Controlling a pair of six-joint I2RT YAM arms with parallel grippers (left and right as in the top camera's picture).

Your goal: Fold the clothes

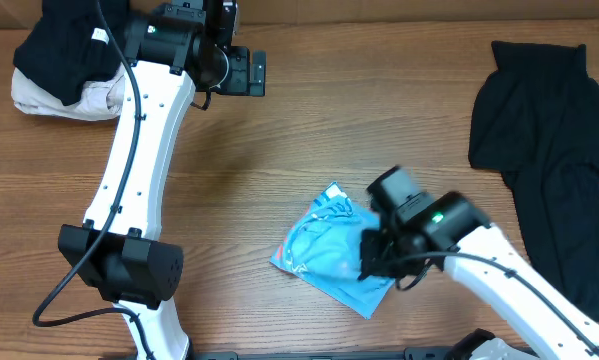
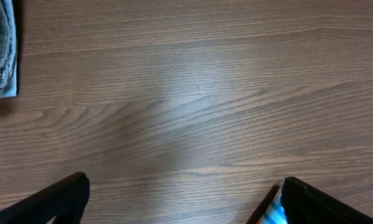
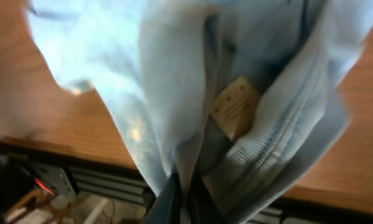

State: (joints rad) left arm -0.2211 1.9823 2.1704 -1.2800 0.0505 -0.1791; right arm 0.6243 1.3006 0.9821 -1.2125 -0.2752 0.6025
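- right gripper [image 1: 371,262] holds up part of the light-blue shirt [image 1: 324,245], low in the middle of the table [image 1: 279,150]
- the shirt lies bunched in a rough diamond, and the gripper is at its right corner
- right wrist view: its fingers [image 3: 169,200] are pinched narrow on a fold of the shirt; blurred cloth fills most of the view, and a tan label [image 3: 236,106] shows among the folds
- left gripper [image 1: 247,72] is at the far side of the table, well apart from the shirt
- left wrist view: its jaws are wide apart over wood, holding nothing
- black garment [image 1: 549,150] is spread on the right side of the table, apart from both grippers
- black-and-beige pile [image 1: 64,65] is in the far left corner, just beside the left arm
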